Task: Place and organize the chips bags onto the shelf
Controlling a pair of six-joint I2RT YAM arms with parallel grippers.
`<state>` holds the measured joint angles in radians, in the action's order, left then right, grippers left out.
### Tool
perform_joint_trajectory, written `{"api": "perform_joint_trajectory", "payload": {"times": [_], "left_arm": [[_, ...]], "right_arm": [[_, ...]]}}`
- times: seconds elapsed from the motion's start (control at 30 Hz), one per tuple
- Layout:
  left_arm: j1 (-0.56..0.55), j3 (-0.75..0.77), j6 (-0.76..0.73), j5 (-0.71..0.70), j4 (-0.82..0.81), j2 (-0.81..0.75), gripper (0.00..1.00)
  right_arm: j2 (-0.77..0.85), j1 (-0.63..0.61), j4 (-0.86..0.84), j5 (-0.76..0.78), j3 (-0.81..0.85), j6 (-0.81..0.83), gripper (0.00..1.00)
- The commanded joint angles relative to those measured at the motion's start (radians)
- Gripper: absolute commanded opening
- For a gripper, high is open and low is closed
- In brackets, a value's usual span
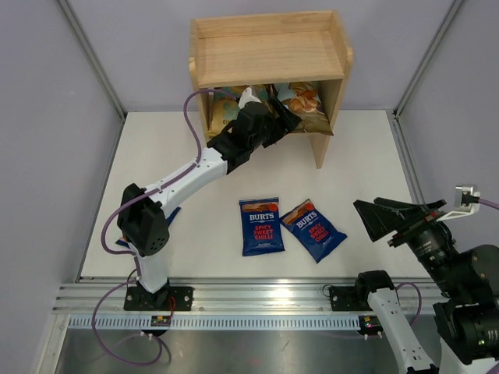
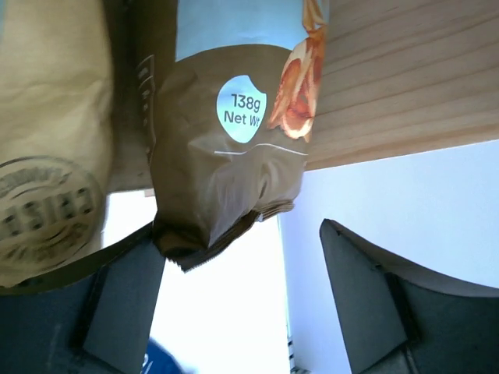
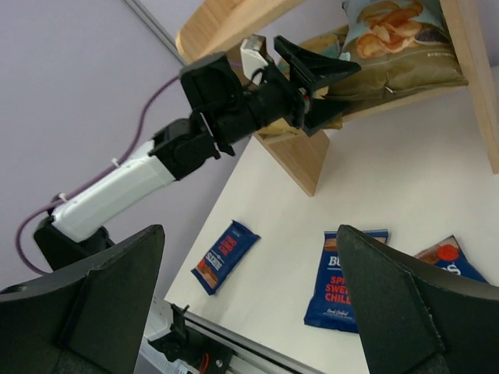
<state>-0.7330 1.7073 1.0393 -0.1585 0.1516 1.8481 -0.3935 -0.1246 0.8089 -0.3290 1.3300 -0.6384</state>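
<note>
The wooden shelf stands at the back of the table. Two chips bags sit in its lower tier: a tan-and-teal bag on the left and the pale-blue/olive Cassava bag on the right. My left gripper is open at the shelf's front. In the left wrist view the Cassava bag's bottom seam hangs just above my left finger, ungripped. Two dark-blue Burts bags lie flat mid-table. A third Burts bag lies near the left arm's base. My right gripper is open and empty.
The shelf's right side panel stands close to the left gripper. Grey enclosure walls bound the table on both sides. The metal rail with the arm bases runs along the near edge.
</note>
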Motion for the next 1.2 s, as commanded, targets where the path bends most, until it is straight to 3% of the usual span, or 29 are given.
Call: {"api": "perform_joint_trajectory", "payload": {"times": [0.0,0.3,0.37,0.5,0.73,0.97,1.17], "left_arm": [[0.000,-0.011,-0.061,-0.056,-0.029,-0.131,0.83],[0.010,-0.130,-0.142,-0.118,-0.006,-0.308,0.93],[0.011,-0.150,-0.168,-0.113,0.006,-0.335,0.99],[0.009,-0.241,-0.223,-0.090,0.023,-0.432,0.99],[-0.025,-0.440,-0.407,0.014,0.158,-0.651,0.99],[-0.025,-0.815,-0.470,0.195,0.186,-0.849,0.99],[-0.023,-0.942,-0.486,0.278,0.134,-0.797,0.99]], "right_arm": [[-0.037,-0.003,-0.004,-0.042,-0.040,0.055,0.99],[-0.096,-0.003,-0.056,-0.010,-0.176,0.085,0.99],[-0.087,-0.003,-0.094,0.001,-0.227,0.072,1.00],[-0.077,-0.003,-0.160,-0.022,-0.311,0.062,0.99],[-0.048,-0.003,-0.238,-0.088,-0.454,0.028,0.99],[0.007,-0.003,-0.226,-0.189,-0.528,0.029,0.99],[0.047,-0.003,-0.200,-0.251,-0.552,0.013,0.98]]}}
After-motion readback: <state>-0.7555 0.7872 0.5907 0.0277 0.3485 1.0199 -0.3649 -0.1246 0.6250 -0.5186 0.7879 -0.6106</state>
